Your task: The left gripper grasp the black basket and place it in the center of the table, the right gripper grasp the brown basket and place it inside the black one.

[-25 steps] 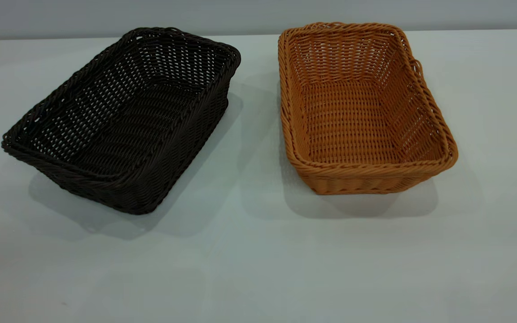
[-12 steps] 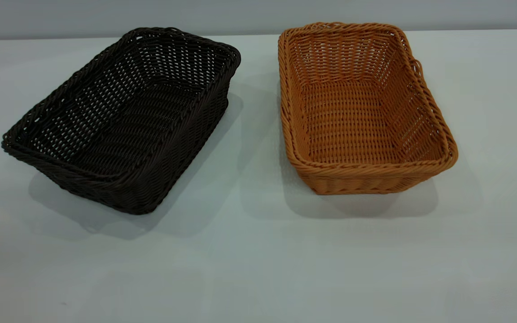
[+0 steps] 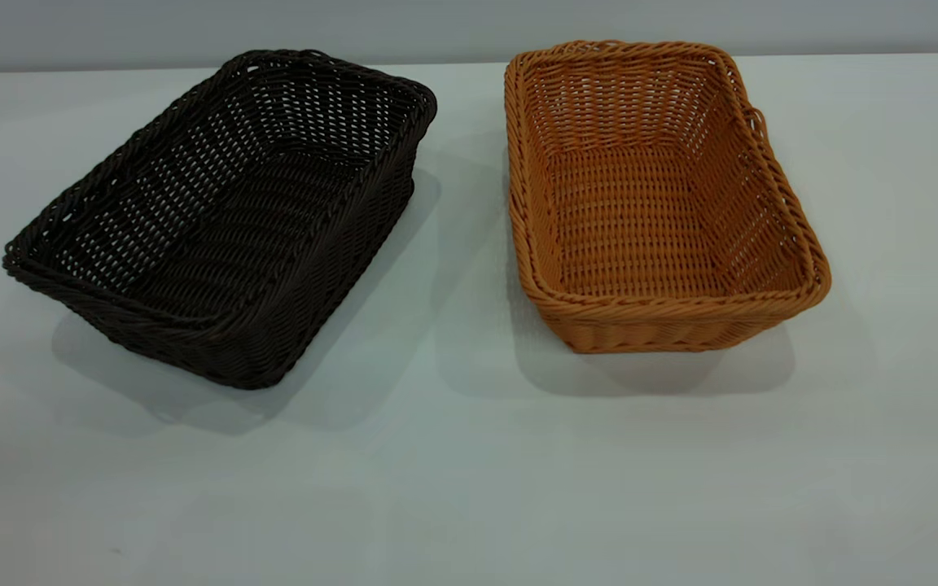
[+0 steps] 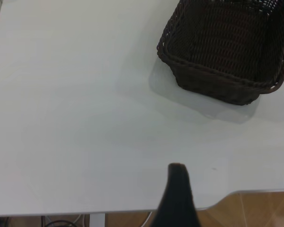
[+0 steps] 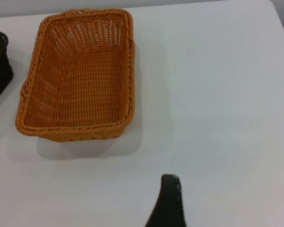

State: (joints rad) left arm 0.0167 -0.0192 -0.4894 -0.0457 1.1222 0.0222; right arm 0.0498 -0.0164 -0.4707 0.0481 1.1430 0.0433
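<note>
The black basket [image 3: 225, 220] stands on the table [image 3: 453, 456] at the left, turned at an angle, and is empty. The brown basket [image 3: 656, 203] stands to its right, apart from it, and is empty, with a small loop on its right rim. Neither gripper shows in the exterior view. In the left wrist view a dark part of my left gripper [image 4: 177, 198] hangs over the table's edge, far from the black basket [image 4: 227, 52]. In the right wrist view a dark part of my right gripper [image 5: 169, 203] hangs over bare table, well short of the brown basket [image 5: 78, 78].
A strip of bare table [image 3: 469, 244] lies between the two baskets, and a wide bare area lies in front of them. The table's edge and the floor [image 4: 255, 210] show in the left wrist view. A wall runs behind the table.
</note>
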